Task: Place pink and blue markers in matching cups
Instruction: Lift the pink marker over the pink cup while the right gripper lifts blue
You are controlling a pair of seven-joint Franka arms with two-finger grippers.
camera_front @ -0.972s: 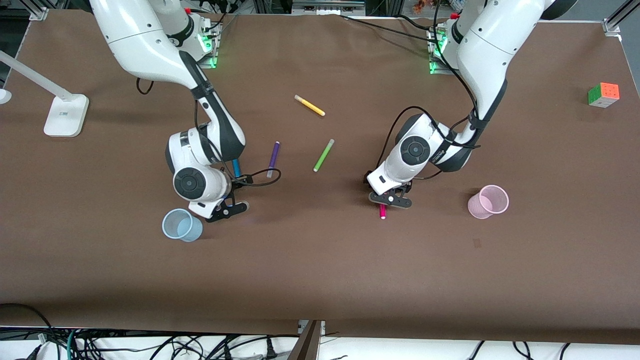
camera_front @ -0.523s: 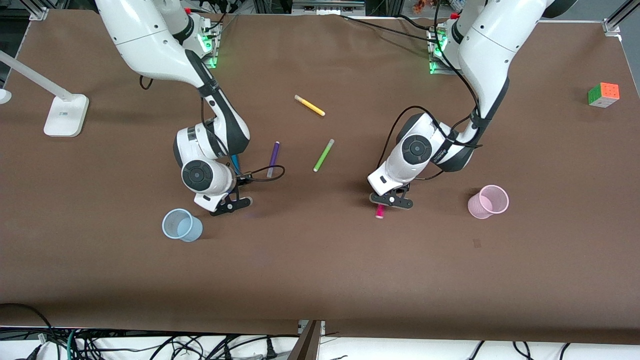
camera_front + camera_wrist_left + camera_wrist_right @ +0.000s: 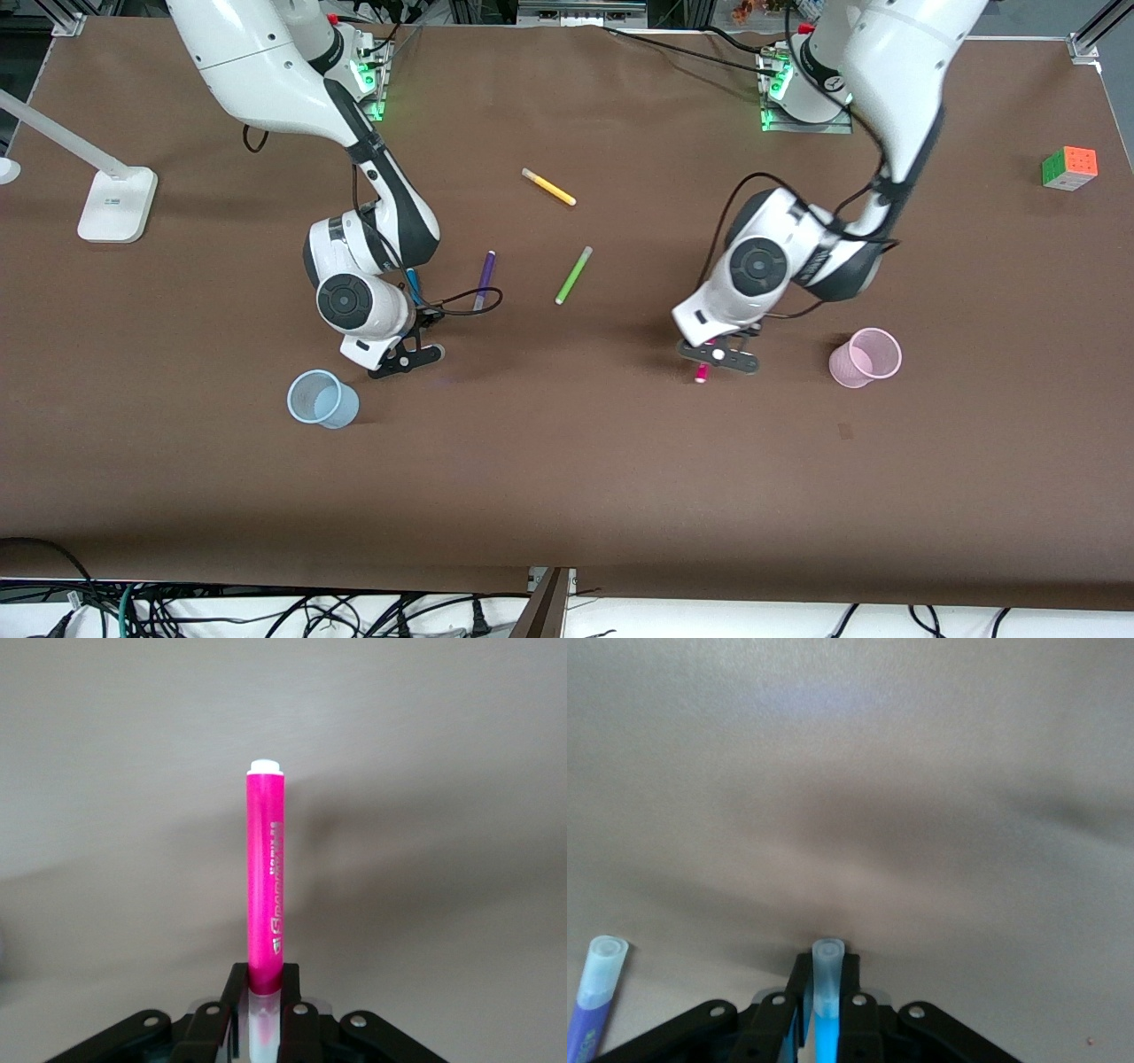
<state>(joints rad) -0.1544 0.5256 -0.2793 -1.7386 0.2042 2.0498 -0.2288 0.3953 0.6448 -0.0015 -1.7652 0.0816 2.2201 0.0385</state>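
Note:
My left gripper (image 3: 718, 356) is shut on the pink marker (image 3: 702, 376) and holds it low over the table, between the table's middle and the light pink cup (image 3: 864, 357). In the left wrist view the pink marker (image 3: 264, 886) sticks out from between the shut fingers of the left gripper (image 3: 264, 992). My right gripper (image 3: 405, 357) is shut on the blue marker (image 3: 412, 285), beside the light blue cup (image 3: 322, 400). In the right wrist view the blue marker's pale end (image 3: 827, 966) pokes out of the right gripper (image 3: 827, 988).
A purple marker (image 3: 484, 279) lies close to the right gripper and also shows in the right wrist view (image 3: 601, 992). A green marker (image 3: 573, 276) and a yellow marker (image 3: 548, 187) lie mid-table. A colour cube (image 3: 1069, 167) and a white lamp base (image 3: 115, 204) sit at the table's ends.
My left gripper has carried the pink marker toward the pink cup. My right gripper has come down slightly near the blue cup and closed on the blue marker.

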